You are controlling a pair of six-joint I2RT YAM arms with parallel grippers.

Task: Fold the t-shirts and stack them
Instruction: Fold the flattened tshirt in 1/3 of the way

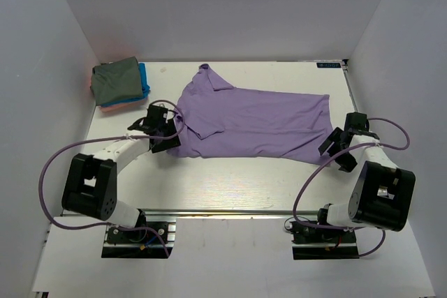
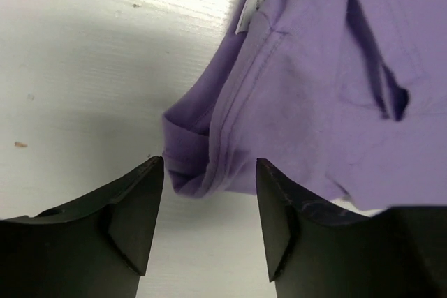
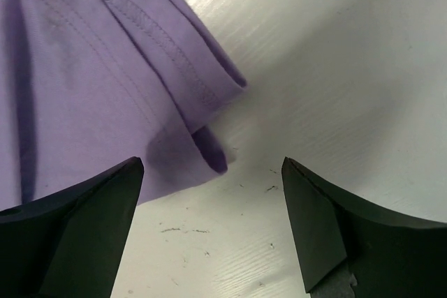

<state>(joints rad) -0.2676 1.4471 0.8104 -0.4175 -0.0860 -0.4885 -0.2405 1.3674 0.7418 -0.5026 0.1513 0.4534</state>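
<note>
Jaws apart, the left gripper (image 2: 208, 165) and right gripper (image 3: 213, 162) sit at the purple shirt's (image 1: 258, 120) near left and right corners.

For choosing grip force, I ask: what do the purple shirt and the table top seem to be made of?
The purple shirt: soft matte knit, probably cotton jersey; it drapes in folds and shows double-stitched hems. The table: hard white board with faint grain lines, perhaps painted or laminated wood; slightly glossy.

The right gripper (image 3: 211, 172), jaws spread wide, hangs over the white table (image 3: 335, 68), with the lavender shirt (image 3: 84, 68) hem just ahead
</note>
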